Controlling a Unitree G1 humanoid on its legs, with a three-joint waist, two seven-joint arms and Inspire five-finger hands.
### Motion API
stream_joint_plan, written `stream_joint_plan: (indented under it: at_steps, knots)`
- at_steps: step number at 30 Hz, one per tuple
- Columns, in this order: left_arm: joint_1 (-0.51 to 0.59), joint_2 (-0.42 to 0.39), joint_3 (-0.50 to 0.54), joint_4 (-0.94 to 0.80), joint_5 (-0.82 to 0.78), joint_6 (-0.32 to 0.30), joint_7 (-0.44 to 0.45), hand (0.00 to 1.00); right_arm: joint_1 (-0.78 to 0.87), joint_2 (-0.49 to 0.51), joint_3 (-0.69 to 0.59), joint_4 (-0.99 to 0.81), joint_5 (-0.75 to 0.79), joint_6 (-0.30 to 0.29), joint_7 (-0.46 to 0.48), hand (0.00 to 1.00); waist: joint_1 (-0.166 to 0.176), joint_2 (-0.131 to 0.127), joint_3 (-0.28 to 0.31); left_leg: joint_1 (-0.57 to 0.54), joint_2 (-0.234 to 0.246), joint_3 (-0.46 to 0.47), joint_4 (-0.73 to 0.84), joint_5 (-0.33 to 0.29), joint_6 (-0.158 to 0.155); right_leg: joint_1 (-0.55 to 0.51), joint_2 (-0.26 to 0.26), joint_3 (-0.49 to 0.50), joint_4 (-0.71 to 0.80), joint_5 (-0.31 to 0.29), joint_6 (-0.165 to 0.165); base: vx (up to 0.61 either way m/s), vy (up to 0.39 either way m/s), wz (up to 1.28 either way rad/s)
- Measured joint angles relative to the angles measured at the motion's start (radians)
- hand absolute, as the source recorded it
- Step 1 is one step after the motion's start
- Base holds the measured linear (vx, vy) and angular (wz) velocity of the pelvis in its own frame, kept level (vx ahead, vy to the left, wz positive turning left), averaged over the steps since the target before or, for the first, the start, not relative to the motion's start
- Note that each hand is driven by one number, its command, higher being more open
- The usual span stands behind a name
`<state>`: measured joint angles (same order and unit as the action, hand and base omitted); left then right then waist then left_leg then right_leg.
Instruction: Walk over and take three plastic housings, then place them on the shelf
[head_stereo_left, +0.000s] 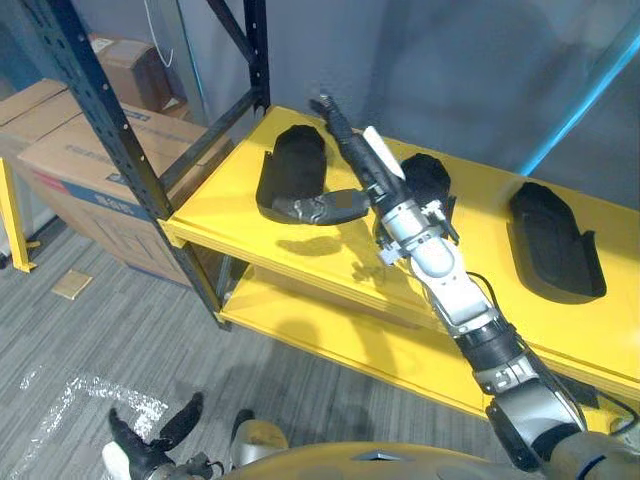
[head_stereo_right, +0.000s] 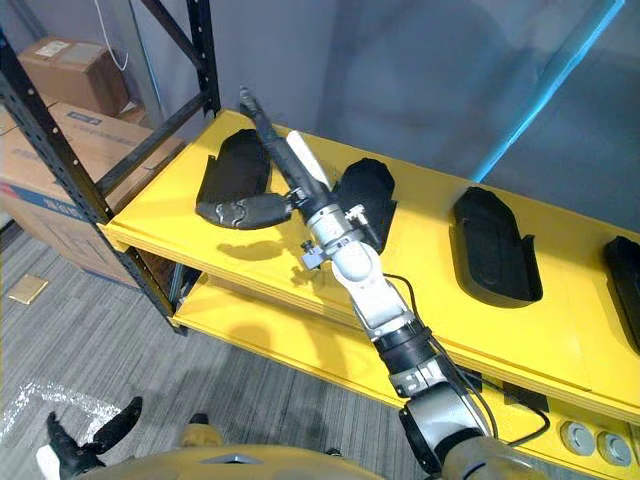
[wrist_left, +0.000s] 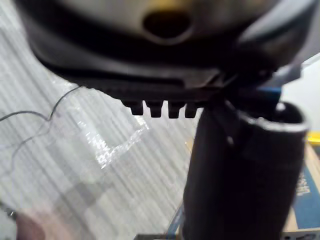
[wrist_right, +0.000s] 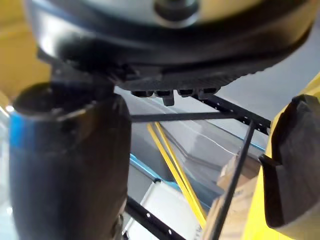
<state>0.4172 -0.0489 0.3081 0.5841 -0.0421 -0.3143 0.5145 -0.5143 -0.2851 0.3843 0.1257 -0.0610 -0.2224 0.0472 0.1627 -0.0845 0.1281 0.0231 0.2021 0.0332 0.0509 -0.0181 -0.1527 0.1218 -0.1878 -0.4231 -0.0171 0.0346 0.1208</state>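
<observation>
Currently, four black plastic housings are seen lying flat in a row on the top board of the yellow shelf (head_stereo_left: 225, 200), well apart from one another. The left housing (head_stereo_left: 290, 165) is set toward the shelf's left end, the middle housing (head_stereo_right: 365, 185) near its centre, the third housing (head_stereo_left: 555, 240) further to the right, and the fourth housing (head_stereo_right: 625, 275) at the far right. The right hand (head_stereo_left: 368, 178) is stretched out over the shelf between the left housing and the middle housing. Its fingers (head_stereo_left: 335, 120) are held straight and together, pointing toward the shelf's back edge, and its thumb (head_stereo_left: 320, 208) is spread wide across the near end of the left housing. Whether the thumb touches that housing cannot be told, and nothing is gripped. The left hand (head_stereo_left: 150, 445) is hung low in front of the shelf, above the grey floor, with thumb and fingers loosely spread and nothing in it. Cardboard boxes (head_stereo_left: 70, 160) are stacked just beyond the shelf's left end, behind its dark upright (head_stereo_left: 100, 110).
</observation>
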Motion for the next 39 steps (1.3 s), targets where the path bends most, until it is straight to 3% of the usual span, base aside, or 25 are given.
stream_joint_plan:
  at_steps: [3,7,11,17,22,28,39]
  knots:
    - [-0.001,0.02,-0.023,0.008,-0.031,0.011,-0.077,1.0,-0.039,0.0,0.021,0.052,-0.012,0.071,0.0,1.0,0.005,-0.009,0.011,-0.008,-0.001,-0.008,0.001,0.005,-0.008,-0.001,0.0,-0.009,0.0,0.0,0.0,0.0,0.01,0.09]
    - [-0.012,0.035,-0.065,0.023,-0.117,0.034,-0.236,1.0,-0.077,0.005,0.016,0.152,-0.01,0.178,-0.1,1.0,0.016,0.003,0.029,-0.014,-0.001,-0.01,0.009,0.006,-0.008,-0.005,0.0,-0.009,0.002,0.006,0.008,0.0,0.003,0.02]
    - [-0.028,0.046,-0.11,0.047,-0.164,0.056,-0.331,1.0,-0.078,0.04,-0.032,0.221,-0.01,0.196,-0.221,1.0,0.014,0.048,0.064,-0.012,0.003,0.003,0.012,0.006,-0.008,-0.02,0.0,0.008,0.016,0.007,0.01,-0.01,0.013,-0.1]
    - [-0.049,0.054,-0.152,0.047,-0.271,0.056,-0.363,1.0,-0.079,0.102,-0.063,0.222,-0.013,0.195,-0.256,1.0,-0.008,0.067,0.076,-0.011,0.003,0.021,0.012,0.004,-0.006,-0.033,-0.003,0.023,0.019,0.008,0.011,0.0,0.008,-0.09]
    - [-0.064,0.053,-0.162,0.048,-0.273,0.056,-0.393,1.0,-0.079,0.146,-0.051,0.199,-0.012,0.201,-0.227,1.0,-0.007,0.075,0.082,-0.011,0.001,0.022,0.014,0.001,0.0,-0.032,-0.005,0.022,0.019,0.008,0.011,0.0,0.0,0.0]
    - [-0.061,0.054,-0.168,0.058,-0.268,0.057,-0.394,1.0,-0.079,0.145,0.017,0.163,-0.01,0.212,-0.121,1.0,-0.004,0.082,0.088,-0.01,0.001,0.021,0.015,0.0,0.001,-0.031,-0.005,0.022,0.02,0.008,0.012,0.0,0.0,0.0]
    - [-0.063,0.057,-0.148,0.086,-0.266,0.069,-0.391,1.0,-0.079,0.132,0.061,0.082,-0.011,0.246,-0.035,1.0,-0.019,0.082,0.088,-0.006,0.001,0.028,0.015,-0.001,0.002,-0.032,-0.005,0.031,0.02,0.008,0.012,0.0,0.001,0.0]
